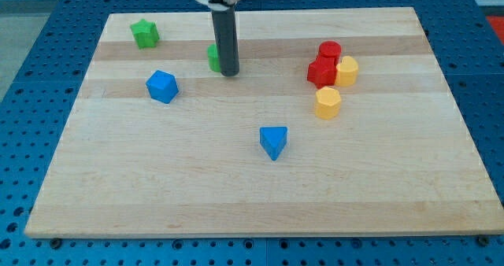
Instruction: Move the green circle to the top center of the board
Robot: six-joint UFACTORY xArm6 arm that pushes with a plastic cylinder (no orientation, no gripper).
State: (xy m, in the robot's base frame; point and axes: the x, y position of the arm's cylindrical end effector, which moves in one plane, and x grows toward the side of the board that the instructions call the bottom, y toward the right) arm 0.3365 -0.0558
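Observation:
The green circle [213, 57] sits near the view's top, left of centre, mostly hidden behind my rod. My tip [229, 73] rests on the board right against the circle's right side. Only a green sliver shows to the left of the rod.
A green star [145, 34] lies at the top left. A blue block [162, 86] is left of centre and a blue triangle [273, 142] is at mid-board. At the right, a red cylinder [330, 52], a red block [321, 72] and two yellow blocks [346, 71] [327, 102] cluster together.

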